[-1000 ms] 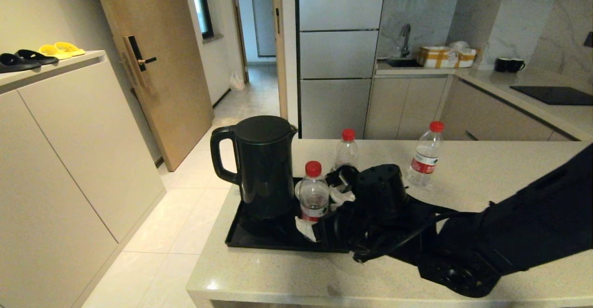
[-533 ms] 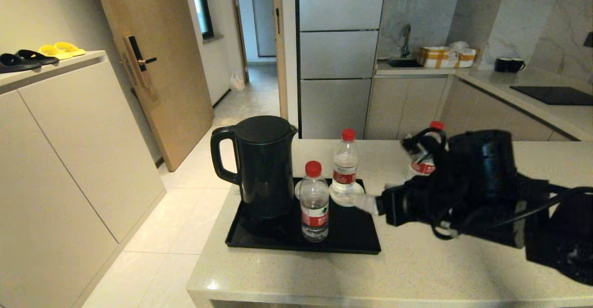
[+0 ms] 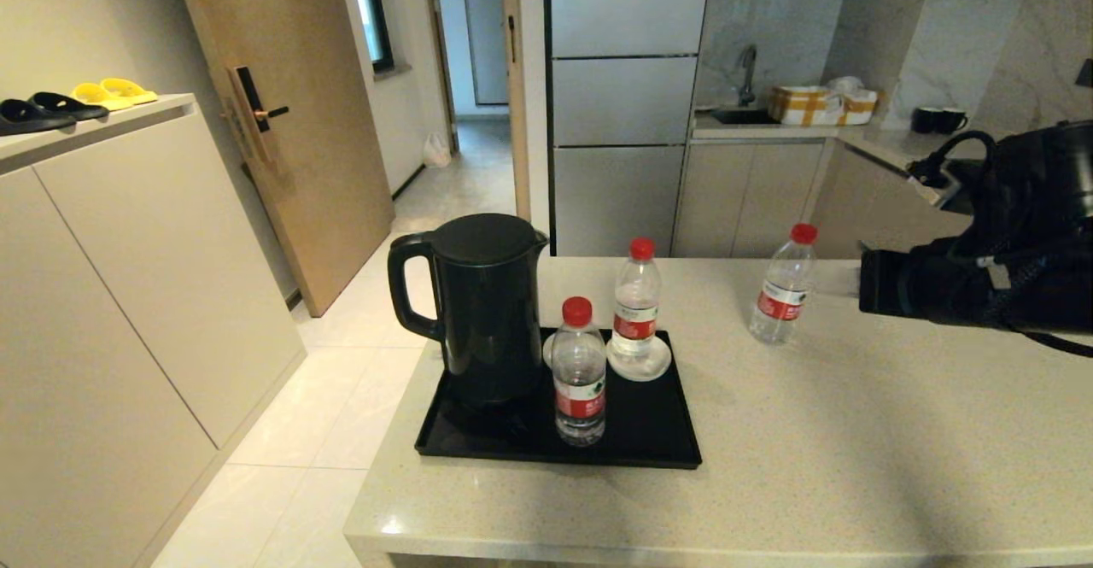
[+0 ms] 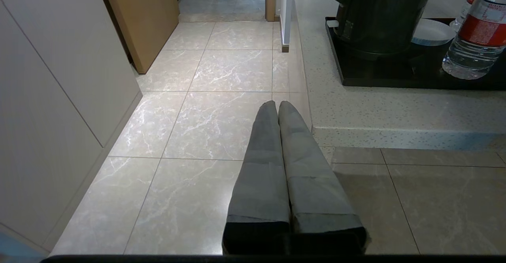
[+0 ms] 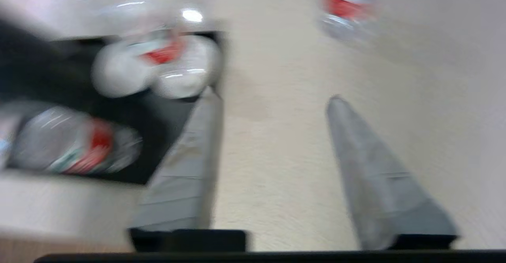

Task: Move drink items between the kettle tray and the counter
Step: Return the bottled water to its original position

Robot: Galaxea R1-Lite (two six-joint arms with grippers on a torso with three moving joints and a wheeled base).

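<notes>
Fingers of your right tool (image 5: 272, 164) stand wide apart with nothing between them, over bare bench (image 3: 854, 431) well to the right of the tray. In the head view that arm sits raised at the bench's right side, clear of everything. Your left tool (image 4: 278, 108) is pressed closed and empty, parked low over the floor off the bench's left edge.

Nearest the right tool is the lone bottle (image 3: 781, 284), upright on the bench toward the far edge, well apart from the tray (image 3: 657, 431). The tray lies at the bench's left end. On it, the front bottle (image 3: 579, 371) stands just beside the kettle (image 3: 482, 307), near the tray's front rim; the back bottle (image 3: 636, 310) stands on a white saucer (image 3: 640, 367) by the tray's far rim.

Expect these bottles to be light and easily tipped: they are tall on a small base. How much water they hold can't be read clearly. The thin clear plastic will likely give under a hard squeeze, and the smooth wall may slip. Take hold around the label band at mid-height, jaws on either side, with moderate force. Avoid the cap and the tapered neck.

The back bottle may drag its saucer, and the front one leaves little room on the kettle side.
</notes>
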